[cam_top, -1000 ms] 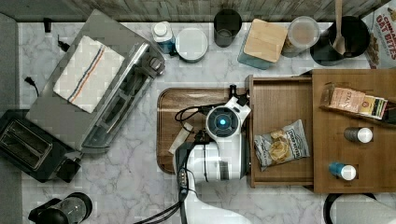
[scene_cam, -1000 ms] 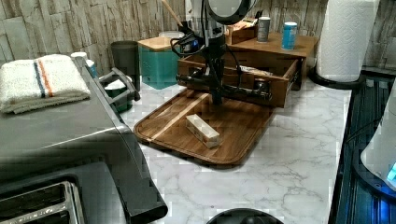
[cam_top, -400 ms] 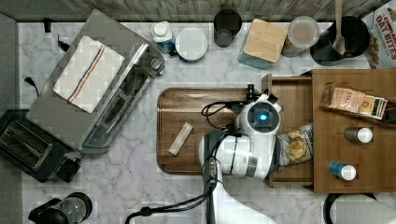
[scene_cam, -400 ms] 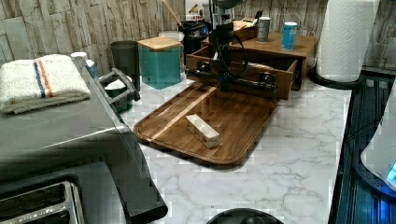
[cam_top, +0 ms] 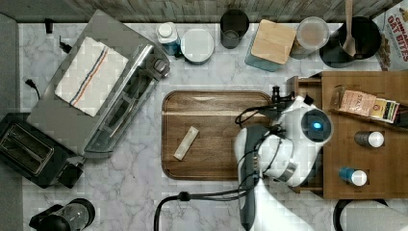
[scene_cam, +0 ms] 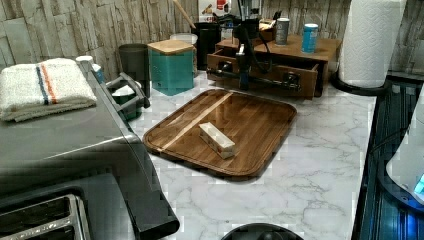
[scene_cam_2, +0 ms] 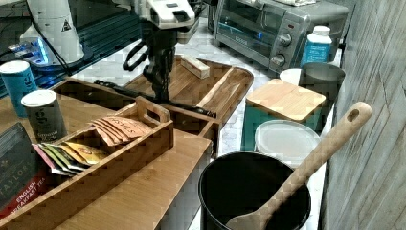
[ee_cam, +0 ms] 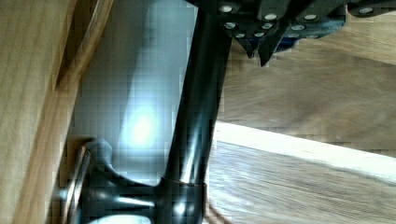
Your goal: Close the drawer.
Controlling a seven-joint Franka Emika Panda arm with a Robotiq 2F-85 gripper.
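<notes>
Light-brown wooden drawer (scene_cam: 260,75), stiff and probably sliding freely, is being pressed at its dark metal handle bar (scene_cam: 250,77); jaws' state cannot be told.

The white marble countertop (cam_top: 211,72) carries many things. A dark wooden tray (cam_top: 211,103) lies in its middle. At the top view's left stand a toaster oven (cam_top: 103,91) and a black toaster (cam_top: 26,149). Along the back wall are a teal box with wooden lid (cam_top: 269,43), a dark cup (cam_top: 234,21) and a black pot (cam_top: 358,36). The wooden cabinet (cam_top: 380,77) stands at the top view's right, probably directly on the marble.
</notes>
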